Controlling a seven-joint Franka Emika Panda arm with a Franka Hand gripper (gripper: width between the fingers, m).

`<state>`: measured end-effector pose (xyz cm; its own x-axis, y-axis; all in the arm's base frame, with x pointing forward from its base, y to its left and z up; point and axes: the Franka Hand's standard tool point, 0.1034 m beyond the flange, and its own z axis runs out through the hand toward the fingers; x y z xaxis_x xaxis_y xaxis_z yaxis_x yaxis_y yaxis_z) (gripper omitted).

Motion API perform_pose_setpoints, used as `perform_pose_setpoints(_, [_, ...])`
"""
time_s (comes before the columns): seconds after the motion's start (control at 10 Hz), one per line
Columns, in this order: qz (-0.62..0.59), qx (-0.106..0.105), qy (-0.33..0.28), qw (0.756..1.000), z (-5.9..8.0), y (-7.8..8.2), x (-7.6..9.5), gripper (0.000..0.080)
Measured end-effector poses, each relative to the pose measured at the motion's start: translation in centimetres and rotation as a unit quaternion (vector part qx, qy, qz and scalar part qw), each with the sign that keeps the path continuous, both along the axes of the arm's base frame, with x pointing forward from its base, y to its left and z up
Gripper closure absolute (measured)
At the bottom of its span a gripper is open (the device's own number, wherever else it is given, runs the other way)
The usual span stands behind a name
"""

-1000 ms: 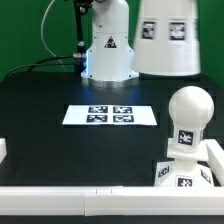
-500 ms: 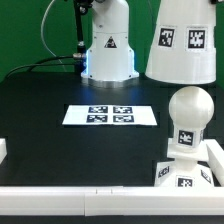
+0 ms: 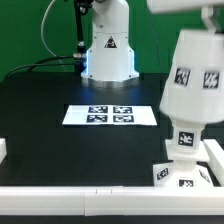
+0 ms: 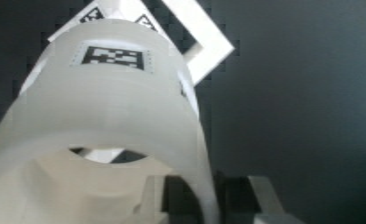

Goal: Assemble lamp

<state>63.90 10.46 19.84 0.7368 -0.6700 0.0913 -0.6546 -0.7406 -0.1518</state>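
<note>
The white cone shade (image 3: 195,85) hangs tilted over the bulb at the exterior view's right. It hides the bulb's round head. Only the tagged stem (image 3: 183,141) shows below its rim. The stem stands on the square stepped base (image 3: 180,176) in the near right corner. In the wrist view the shade (image 4: 109,120) fills the left half, with a tag near its far end. My gripper (image 4: 215,200) is shut on the shade's wall at the narrow top end, one finger inside and one outside. In the exterior view the hand's white body (image 3: 185,5) and part of a finger show, at the top edge.
The marker board (image 3: 110,115) lies flat mid-table. The robot's white pedestal (image 3: 107,50) stands behind it, with cables to its left. A white rail (image 3: 70,195) runs along the front edge, and a white block (image 3: 3,150) sits at the left edge.
The shade has come down and forward, from above and behind the bulb to over it. The bulb's round head was in plain view before and is now covered.
</note>
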Motion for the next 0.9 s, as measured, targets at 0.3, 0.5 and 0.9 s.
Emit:
perform_pose_setpoints(0.3, [0.002,-0.008,0.010,1.000,-2.2,0.1,-0.3,0.0757])
perform_pose_setpoints(0.5, [0.002,-0.012,0.013,1.000,-3.1,-0.1,-0.3,0.0757])
perform_pose_setpoints(0.9, [0.001,-0.017,0.018,1.000,-4.4,-0.2,-0.5,0.0757])
